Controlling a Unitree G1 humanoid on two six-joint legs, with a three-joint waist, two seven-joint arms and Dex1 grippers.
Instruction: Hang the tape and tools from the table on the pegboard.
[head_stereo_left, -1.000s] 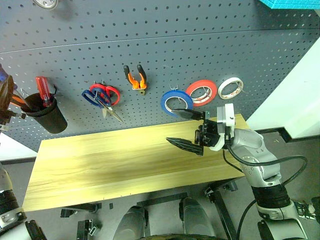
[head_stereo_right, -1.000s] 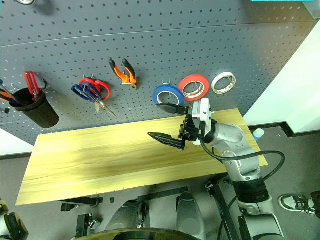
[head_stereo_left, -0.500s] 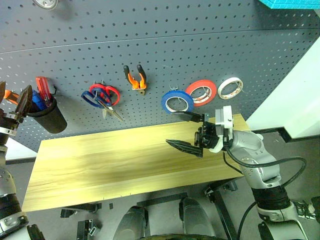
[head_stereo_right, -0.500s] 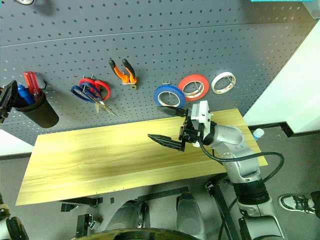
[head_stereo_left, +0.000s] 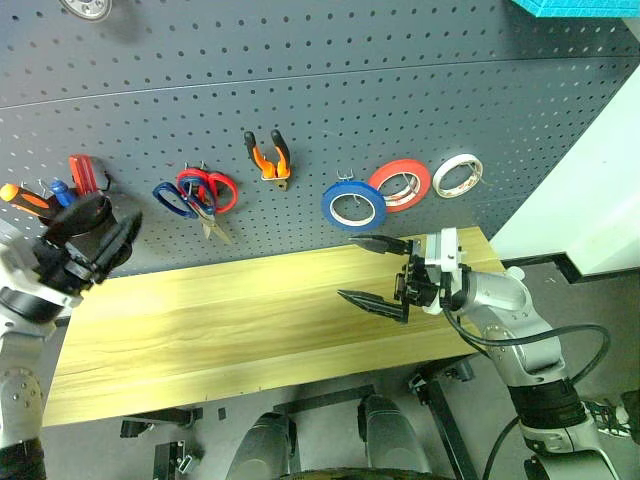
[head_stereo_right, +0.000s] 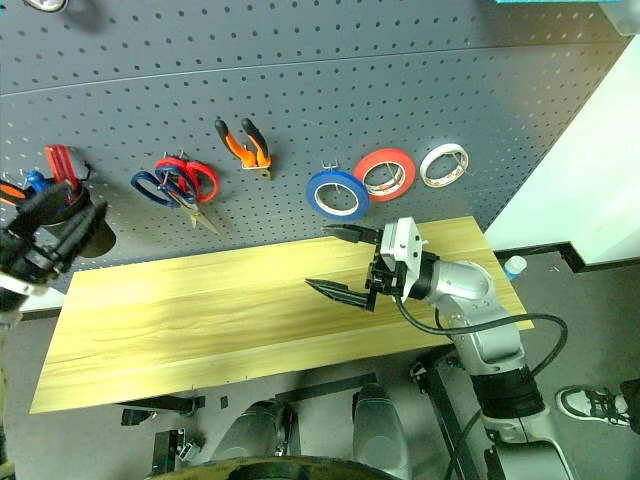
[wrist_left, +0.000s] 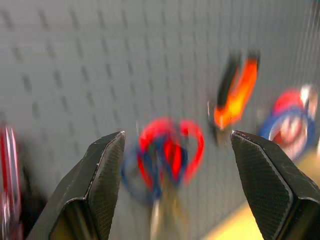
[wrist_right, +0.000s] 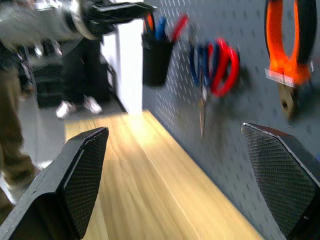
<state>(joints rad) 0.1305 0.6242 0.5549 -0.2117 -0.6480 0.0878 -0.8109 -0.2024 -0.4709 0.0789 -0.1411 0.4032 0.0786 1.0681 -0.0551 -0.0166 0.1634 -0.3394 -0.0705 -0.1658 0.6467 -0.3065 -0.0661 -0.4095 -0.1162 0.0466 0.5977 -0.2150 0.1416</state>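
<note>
On the pegboard (head_stereo_left: 400, 90) hang the blue tape (head_stereo_left: 353, 204), the orange-and-black pliers (head_stereo_left: 270, 155) and the blue-handled scissors (head_stereo_left: 172, 198), which overlap red-handled ones (head_stereo_left: 212, 187). A blue screwdriver (head_stereo_left: 60, 189) stands in a black cup (wrist_right: 156, 62) at the board's left end. My left gripper (head_stereo_left: 98, 232) hovers just in front of that cup, open and empty; its wrist view looks at the scissors (wrist_left: 160, 160) between its fingers (wrist_left: 102, 175). Over the table (head_stereo_left: 220, 320), my right gripper (head_stereo_left: 372, 272) is open and empty, pointing left along the board below the blue tape.
A red roll (head_stereo_left: 401, 184) and a white roll (head_stereo_left: 459, 175) hang right of the blue tape. Orange (head_stereo_left: 25, 197) and red (head_stereo_left: 82, 172) screwdrivers share the cup. A person's shoe (head_stereo_right: 590, 405) is on the floor at the right.
My left gripper has opened and come down and to the right, from beside the cup to in front of it; the blue screwdriver stays in the cup. My right gripper has sunk slightly.
</note>
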